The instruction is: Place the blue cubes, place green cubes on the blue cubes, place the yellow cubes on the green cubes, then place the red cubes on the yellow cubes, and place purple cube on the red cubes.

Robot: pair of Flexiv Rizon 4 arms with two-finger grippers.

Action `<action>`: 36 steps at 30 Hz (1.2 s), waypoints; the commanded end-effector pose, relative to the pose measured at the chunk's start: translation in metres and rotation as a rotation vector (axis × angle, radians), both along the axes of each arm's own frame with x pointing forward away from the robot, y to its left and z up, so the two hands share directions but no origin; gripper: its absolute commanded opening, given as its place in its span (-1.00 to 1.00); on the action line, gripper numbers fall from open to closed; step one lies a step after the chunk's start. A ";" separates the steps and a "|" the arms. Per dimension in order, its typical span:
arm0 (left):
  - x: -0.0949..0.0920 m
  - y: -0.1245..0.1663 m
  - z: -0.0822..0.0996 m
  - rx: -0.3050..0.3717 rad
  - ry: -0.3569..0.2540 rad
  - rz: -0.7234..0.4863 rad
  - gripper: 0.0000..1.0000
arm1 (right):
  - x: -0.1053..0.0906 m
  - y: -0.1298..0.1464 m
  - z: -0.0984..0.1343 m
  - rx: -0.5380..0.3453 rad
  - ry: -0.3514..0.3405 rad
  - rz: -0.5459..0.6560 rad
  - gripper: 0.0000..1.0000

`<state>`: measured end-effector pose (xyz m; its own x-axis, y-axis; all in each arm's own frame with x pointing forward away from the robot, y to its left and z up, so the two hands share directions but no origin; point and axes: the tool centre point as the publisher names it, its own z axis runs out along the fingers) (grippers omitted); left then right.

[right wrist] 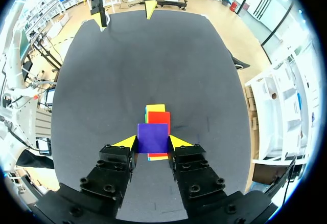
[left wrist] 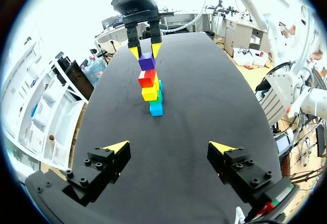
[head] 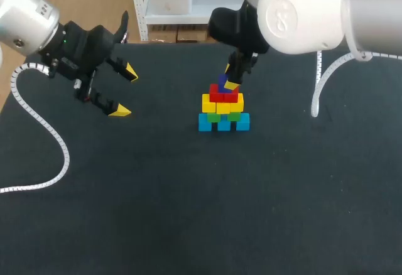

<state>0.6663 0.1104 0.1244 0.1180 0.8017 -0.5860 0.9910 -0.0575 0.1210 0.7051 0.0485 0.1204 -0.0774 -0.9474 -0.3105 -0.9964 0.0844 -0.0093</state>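
- Now the last step is in hand. My right gripper (right wrist: pixel 152 142) pinches the purple cube (right wrist: pixel 152 137), a yellow-tipped finger pressed to each of two opposite sides, directly over the top of the stack.
- Below it the tower stands as the task asks: blue cubes (head: pixel 223 123) on the table, green cubes (head: pixel 223 117) on those, yellow cubes (head: pixel 222 104) above, and red cubes (head: pixel 223 93) on top.
- In the left wrist view the purple cube looks to rest on the red ones. I cannot tell whether it truly touches or hangs just above them.
- I judge the next move to be a gentle one: settle the cube flat, part my fingers evenly, then lift straight up so that neither tip drags it or nudges the red layer.
- Seen end-on, the tower is narrow, so I judge that a sideways push could topple it.
- My left gripper (head: pixel 124 90) is spread wide and holds nothing. It hovers well apart from the stack, off to its left, with its tips turned toward it.
- The table (head: pixel 188 212) is dark, matte and flat. The stack stands near its middle, somewhat toward the far edge.
- A white coiled hose (head: pixel 38 115) from my left arm loops over the table's left part, well apart from the cubes.
- With my left arm that far off, I judge a straight lift has room enough.
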 end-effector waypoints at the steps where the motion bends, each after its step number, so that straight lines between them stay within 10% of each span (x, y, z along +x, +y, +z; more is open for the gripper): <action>1: 0.000 0.001 0.000 -0.002 -0.003 -0.002 1.00 | 0.002 0.000 0.000 0.001 0.006 0.001 -0.81; 30: 0.000 0.001 0.000 -0.002 -0.003 -0.002 1.00 | 0.003 -0.002 -0.002 -0.004 0.021 0.002 0.00; 36: 0.000 0.001 0.000 -0.002 -0.003 -0.002 1.00 | 0.003 -0.002 -0.002 -0.003 0.023 0.001 0.71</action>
<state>0.6663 0.1104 0.1244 0.1180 0.8016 -0.5860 0.9910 -0.0575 0.1210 0.7069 0.0464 0.1184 -0.0839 -0.9488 -0.3046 -0.9963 0.0848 0.0104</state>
